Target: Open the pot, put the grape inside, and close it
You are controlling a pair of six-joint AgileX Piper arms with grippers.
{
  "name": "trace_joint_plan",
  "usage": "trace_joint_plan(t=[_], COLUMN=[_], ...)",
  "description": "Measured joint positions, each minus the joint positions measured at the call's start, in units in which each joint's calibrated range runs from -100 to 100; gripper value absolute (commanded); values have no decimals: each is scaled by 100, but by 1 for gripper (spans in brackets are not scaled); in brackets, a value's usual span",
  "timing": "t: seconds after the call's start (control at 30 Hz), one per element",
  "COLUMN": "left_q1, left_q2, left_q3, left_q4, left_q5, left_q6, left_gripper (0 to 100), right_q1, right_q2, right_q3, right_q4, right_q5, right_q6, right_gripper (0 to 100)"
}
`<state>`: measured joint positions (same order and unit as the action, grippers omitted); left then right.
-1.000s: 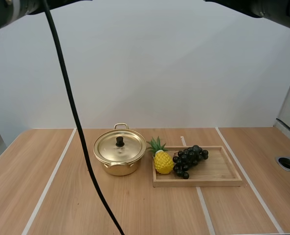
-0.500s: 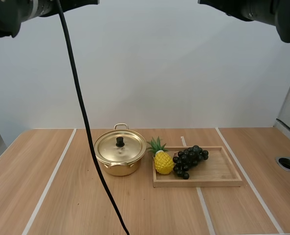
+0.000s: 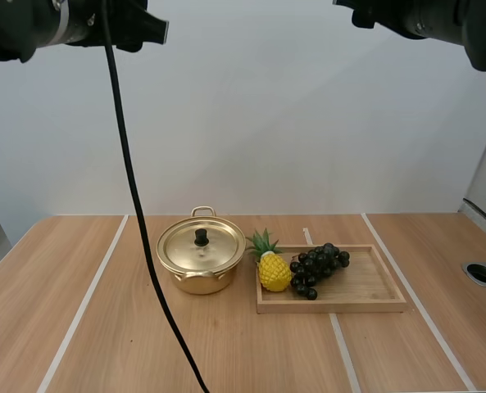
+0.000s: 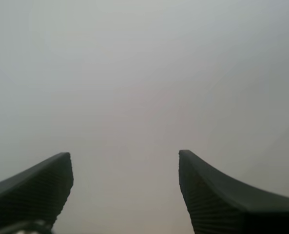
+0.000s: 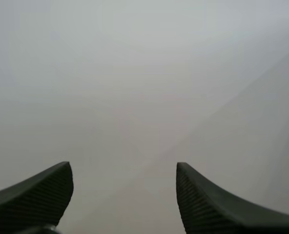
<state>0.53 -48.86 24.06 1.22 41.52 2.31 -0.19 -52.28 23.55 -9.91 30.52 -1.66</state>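
The left claw and right claw hang high, each spread wide and gripping nothing, while far below and ahead on the bench the lidded pot lies nearer the left arm, the grapes on their tray nearer the right.

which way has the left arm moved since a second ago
Yes. Against the unmoved pot, the left arm has come lower and farther right in the high view.
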Motion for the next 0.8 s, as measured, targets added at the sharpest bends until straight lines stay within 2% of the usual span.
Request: trace_joint_plan(t=[0.1,0.27,0.4,0.6,0.8], left_q1=[0,0,0,0,0], left_q2=[207,851,1374,2262,2947], left_q3=[-2,-2,-2,-2,-2], left_q4=[-122,-699,-1121,-1561,-1637], left_q5=[494,1869,2939,4342,5101], left_q6=[537,1533,2190,2876,3221], left_gripper=[100,100,100,100,100], right_q1=[0,0,0,0,0], right_q2=[0,0,0,0,0], right_q3=[0,-3,-14,-14,-14], right_q4=[0,297,823,1169,1206], right_q5=[231,1448,2319,3330,4308], right_q6=[-191,-1669,-2472,-3060,-3460], right_gripper=[100,100,100,100,100])
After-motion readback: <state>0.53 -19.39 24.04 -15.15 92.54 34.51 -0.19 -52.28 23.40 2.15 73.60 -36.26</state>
